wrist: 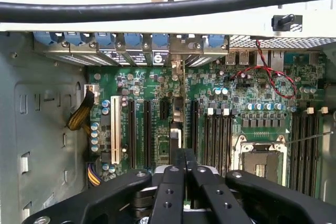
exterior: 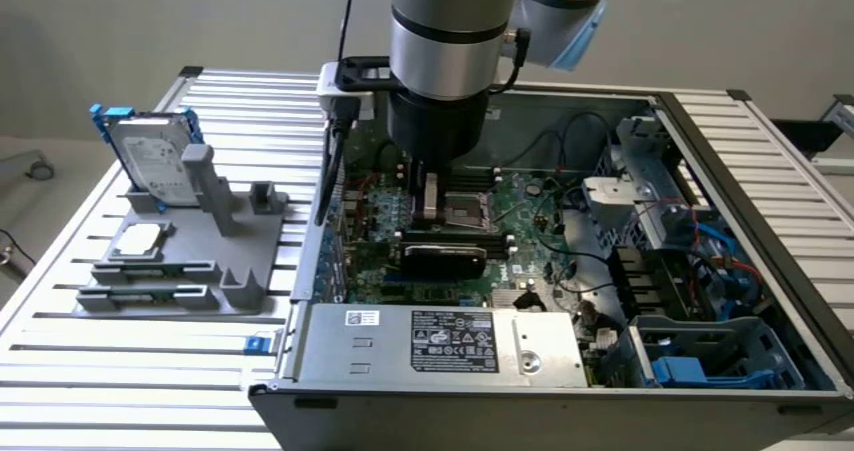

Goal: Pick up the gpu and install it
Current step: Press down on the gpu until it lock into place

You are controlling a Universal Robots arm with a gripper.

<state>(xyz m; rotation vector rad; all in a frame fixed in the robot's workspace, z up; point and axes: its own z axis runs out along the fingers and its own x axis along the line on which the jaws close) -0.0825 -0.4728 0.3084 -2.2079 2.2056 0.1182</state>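
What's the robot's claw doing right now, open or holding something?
Gripper: fingers nearly closed, holding nothing, above the flat, black-covered gpu card, low inside the open grey metal computer case.

exterior view looks down from afar, wrist view close; both share motherboard [exterior: 531,233] [wrist: 241,98].

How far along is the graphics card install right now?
Done: pickup, the graphics card is inside the case. In hand: nothing; the card stands edge-on at the motherboard slots. Left: seating can't be confirmed.
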